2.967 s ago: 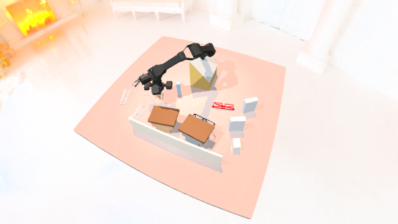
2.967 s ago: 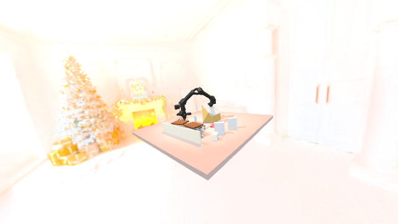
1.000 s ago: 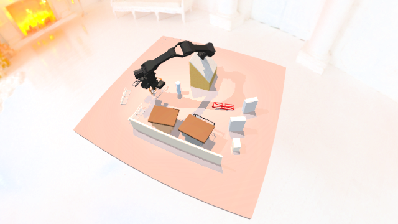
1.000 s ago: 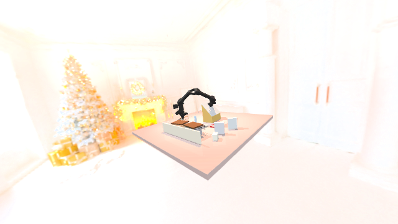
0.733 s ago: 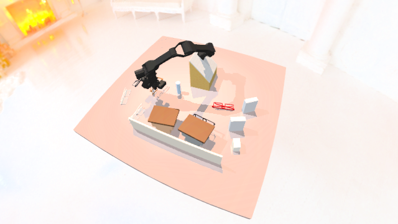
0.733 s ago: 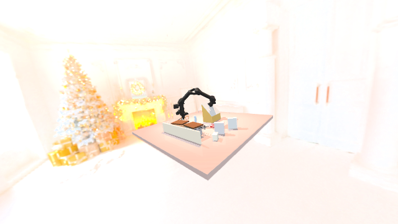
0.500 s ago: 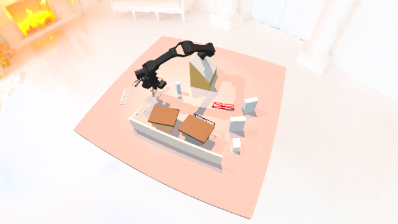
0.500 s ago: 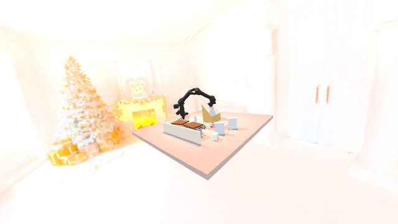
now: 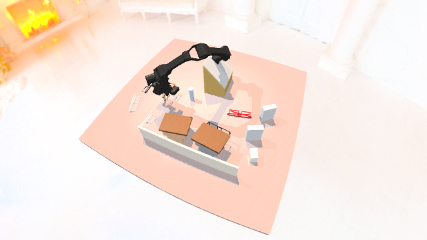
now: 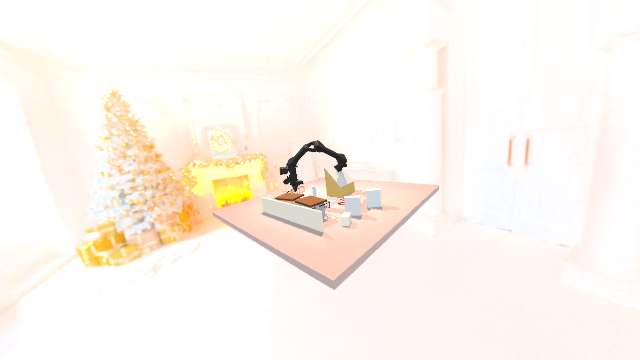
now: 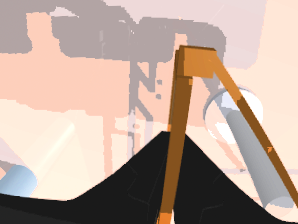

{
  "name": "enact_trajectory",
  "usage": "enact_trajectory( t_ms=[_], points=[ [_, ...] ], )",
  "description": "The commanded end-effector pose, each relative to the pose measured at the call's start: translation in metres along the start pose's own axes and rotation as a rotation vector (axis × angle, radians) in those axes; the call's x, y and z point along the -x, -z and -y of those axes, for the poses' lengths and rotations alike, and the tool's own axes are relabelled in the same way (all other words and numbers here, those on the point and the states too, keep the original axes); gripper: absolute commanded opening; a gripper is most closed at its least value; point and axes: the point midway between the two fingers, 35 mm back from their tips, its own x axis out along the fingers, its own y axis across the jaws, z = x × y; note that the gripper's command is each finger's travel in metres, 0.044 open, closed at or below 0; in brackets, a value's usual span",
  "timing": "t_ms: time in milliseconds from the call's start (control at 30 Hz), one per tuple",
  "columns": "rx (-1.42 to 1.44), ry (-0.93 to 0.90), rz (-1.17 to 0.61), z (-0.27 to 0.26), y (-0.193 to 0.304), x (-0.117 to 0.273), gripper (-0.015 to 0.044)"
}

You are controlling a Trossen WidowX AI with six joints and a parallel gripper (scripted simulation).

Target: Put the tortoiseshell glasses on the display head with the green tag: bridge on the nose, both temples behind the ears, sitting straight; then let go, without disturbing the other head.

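My gripper (image 9: 164, 95) (image 11: 172, 140) is shut on the tortoiseshell glasses (image 11: 197, 62). A brown-orange temple passes over the black fingers in the wrist view; another slants down to the right. The glasses are held above the table, left of the pale blue cylinder. Two brown-topped blocks, one at left (image 9: 175, 123) (image 10: 289, 197) and one at right (image 9: 211, 137) (image 10: 311, 201), stand behind the long pale wall; the gripper is beyond the left one. Whether these are the display heads is unclear. No green tag, nose or ears can be made out.
The pale wall (image 9: 187, 151) (image 10: 292, 214) runs along the blocks. A pale blue cylinder (image 9: 191, 95) (image 11: 20, 181) stands near the gripper. Red glasses (image 9: 239, 114), white glasses (image 9: 134, 103), white boxes (image 9: 268, 113) (image 9: 254, 133) and a tan wedge (image 9: 215, 81) (image 10: 336, 185) are also there.
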Motion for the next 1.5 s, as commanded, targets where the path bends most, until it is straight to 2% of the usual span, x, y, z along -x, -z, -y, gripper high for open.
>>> enact_trajectory(
  t_ms=[0,1467],
  points=[
    [-0.010,-0.008,-0.007,-0.003,0.005,-0.002,0.0000],
    [-0.011,-0.009,-0.008,-0.015,0.018,-0.002,0.0000]
  ],
)
